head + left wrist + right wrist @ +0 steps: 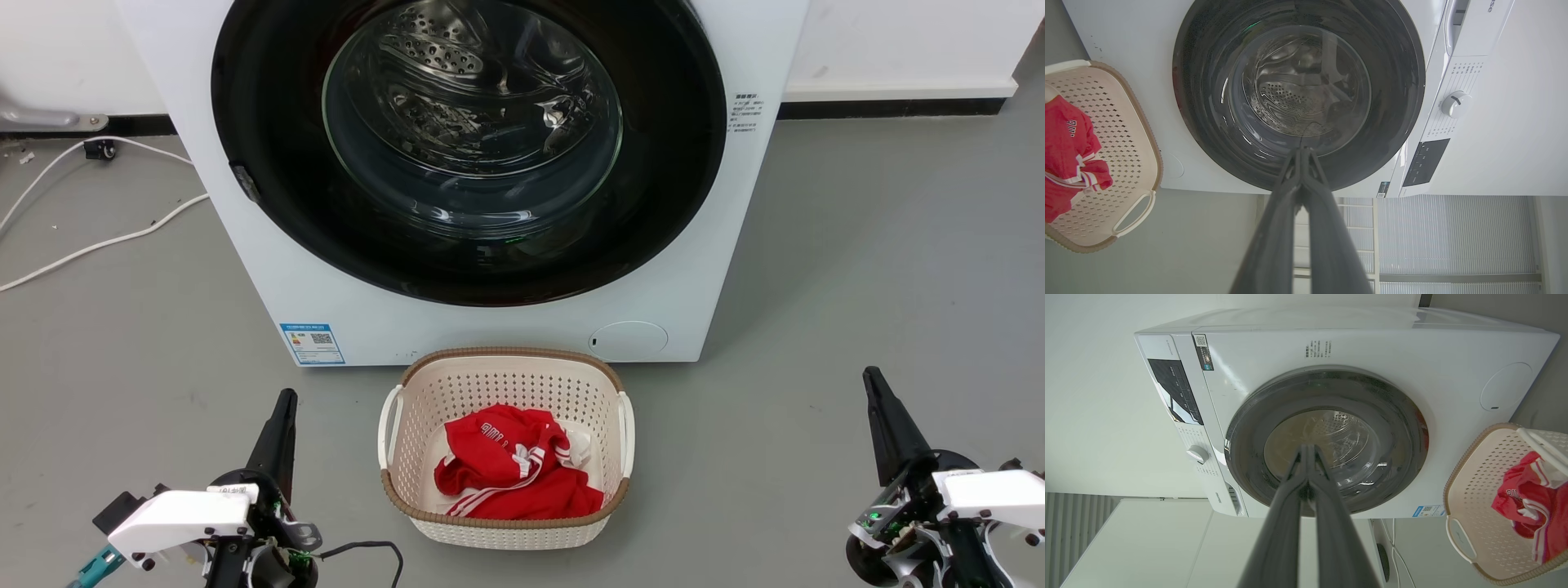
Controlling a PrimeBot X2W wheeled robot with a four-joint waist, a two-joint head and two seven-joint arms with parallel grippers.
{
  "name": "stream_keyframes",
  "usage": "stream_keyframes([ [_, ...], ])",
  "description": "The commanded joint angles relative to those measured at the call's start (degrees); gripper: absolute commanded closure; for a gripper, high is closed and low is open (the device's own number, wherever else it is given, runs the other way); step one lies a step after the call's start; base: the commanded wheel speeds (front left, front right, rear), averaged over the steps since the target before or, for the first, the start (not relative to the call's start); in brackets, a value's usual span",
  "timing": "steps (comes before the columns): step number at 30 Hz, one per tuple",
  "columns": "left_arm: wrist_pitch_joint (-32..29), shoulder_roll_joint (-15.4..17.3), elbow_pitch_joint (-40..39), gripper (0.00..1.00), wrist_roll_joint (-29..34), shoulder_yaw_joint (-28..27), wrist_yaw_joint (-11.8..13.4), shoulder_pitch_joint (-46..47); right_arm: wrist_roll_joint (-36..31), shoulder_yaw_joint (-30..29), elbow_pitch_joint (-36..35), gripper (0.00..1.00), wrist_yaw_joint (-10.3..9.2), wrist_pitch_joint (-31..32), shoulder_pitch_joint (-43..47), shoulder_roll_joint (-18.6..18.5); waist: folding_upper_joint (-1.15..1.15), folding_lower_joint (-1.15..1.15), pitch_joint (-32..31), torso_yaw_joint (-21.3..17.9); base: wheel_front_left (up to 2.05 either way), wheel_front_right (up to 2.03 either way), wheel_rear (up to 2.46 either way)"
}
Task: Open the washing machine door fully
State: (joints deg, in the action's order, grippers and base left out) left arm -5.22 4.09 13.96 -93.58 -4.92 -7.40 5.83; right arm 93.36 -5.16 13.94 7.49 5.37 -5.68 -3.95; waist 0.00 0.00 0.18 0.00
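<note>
The washing machine (326,269) is a white front-loader standing on the grey floor ahead of me. Its washing machine door (469,147) is a large glossy black disc with a clear glass bowl, and it lies flat against the machine's front, closed. The steel drum shows through the glass. My left gripper (286,398) rests low at the left, fingers together, shut and holding nothing. At the lower right my right gripper (872,376) is likewise shut and empty. Both are well short of the door. The wrist views show the door (1298,102) (1327,441) beyond the closed fingers.
A cream laundry basket (392,433) with red clothing (510,474) stands on the floor directly in front of the machine, between my grippers. White cables (98,241) trail across the floor at the left. The control panel with its dial (1455,104) sits along the machine's top.
</note>
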Motion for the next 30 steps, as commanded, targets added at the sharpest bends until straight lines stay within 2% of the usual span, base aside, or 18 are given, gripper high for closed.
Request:
stream_keyframes([
  [1,-0.1,-0.1,0.1,1.0,0.2,-0.2,-0.2,0.5,-0.2,-0.1,0.1,1.0,0.0,0.2,-0.8,0.2,0.0,0.0,0.0,0.0,0.0,0.0,0.0],
  [12,-0.3,-0.2,0.1,1.0,0.4,-0.3,-0.2,0.5,-0.4,-0.3,0.1,1.0,0.0,0.3,-0.8,0.3,0.0,0.0,0.0,0.0,0.0,0.0,0.0],
  [13,-0.1,-0.2,0.1,0.0,0.1,-0.2,0.0,-0.1,-0.1,-0.2,0.1,0.0,0.0,0.2,0.1,0.2,0.0,0.0,0.0,0.0,0.0,0.0,0.0],
  [23,2.5,-0.4,-1.0,0.0,2.1,1.9,0.0,0.5,-0.7,1.6,-1.8,0.0,0.0,-2.4,0.6,0.3,0.0,0.0,0.1,0.1,0.0,0.0,0.0],
  [30,4.3,-0.5,-3.1,0.0,7.3,1.7,0.0,0.6,-4.7,2.2,-4.0,0.0,0.0,-4.3,0.9,0.4,0.0,0.0,0.2,0.2,0.0,0.0,0.0],
])
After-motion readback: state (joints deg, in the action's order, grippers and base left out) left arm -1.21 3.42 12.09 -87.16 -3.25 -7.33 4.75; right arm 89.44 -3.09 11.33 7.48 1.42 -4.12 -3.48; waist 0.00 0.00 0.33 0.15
